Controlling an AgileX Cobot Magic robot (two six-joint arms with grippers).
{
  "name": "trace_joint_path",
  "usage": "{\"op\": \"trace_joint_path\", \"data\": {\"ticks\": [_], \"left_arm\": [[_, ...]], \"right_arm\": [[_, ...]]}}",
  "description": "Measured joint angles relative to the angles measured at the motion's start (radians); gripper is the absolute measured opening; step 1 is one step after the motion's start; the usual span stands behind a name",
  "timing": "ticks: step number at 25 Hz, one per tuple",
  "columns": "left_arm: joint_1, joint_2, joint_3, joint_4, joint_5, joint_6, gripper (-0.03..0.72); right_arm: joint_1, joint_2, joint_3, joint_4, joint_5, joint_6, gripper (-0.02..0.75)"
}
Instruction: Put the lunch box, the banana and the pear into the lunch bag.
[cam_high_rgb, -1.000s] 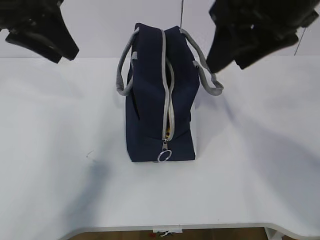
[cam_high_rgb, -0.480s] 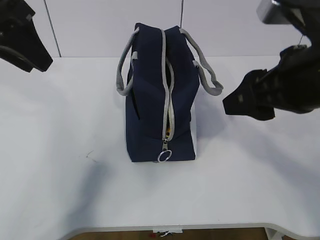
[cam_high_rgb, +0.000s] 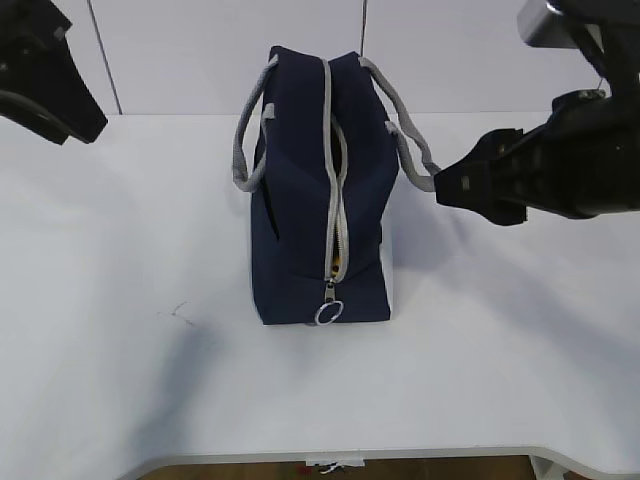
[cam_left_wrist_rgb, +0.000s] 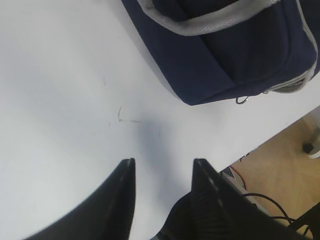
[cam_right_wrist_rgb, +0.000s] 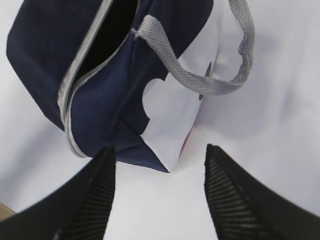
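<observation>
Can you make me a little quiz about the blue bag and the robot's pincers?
1. True or false: the lunch bag lies flat on its side.
2. What hangs at the end of the grey zipper?
A. ring pull
B. ribbon
C. bell
3. Fill in: the right pincer is open and holds ____.

Key:
1. False, it stands upright on the table.
2. A, the ring pull.
3. Nothing. The left pincer is open and empty too.

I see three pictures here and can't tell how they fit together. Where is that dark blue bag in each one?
Exterior view: the lunch bag stands at the centre of the table, zipper facing the camera.
Left wrist view: it fills the top right corner, above the open left gripper.
Right wrist view: it lies at upper left, above the open right gripper.
Shared landmark: the grey zipper, seen in all three.
</observation>
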Motion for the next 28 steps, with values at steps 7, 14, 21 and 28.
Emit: {"op": "trace_joint_path", "data": {"ticks": [7, 14, 21, 28], "left_arm": [[0.000, 0.000, 0.000, 0.024, 0.000, 0.000, 0.267], [0.000, 0.000, 0.000, 0.031, 0.000, 0.000, 0.265], [0.000, 0.000, 0.000, 0.035, 0.000, 0.000, 0.253], [0.000, 0.000, 0.000, 0.035, 0.000, 0.000, 0.249]], "right_arm": [[0.004, 0.032, 0.078, 0.026, -0.215, -0.065, 0.456], [0.142, 0.042, 0.157, 0.018, -0.322, -0.220, 0.456], [0.245, 0.101, 0.322, 0.022, -0.677, -0.221, 0.455], [0.245, 0.211, 0.389, 0.033, -0.854, -0.120, 0.455]]}}
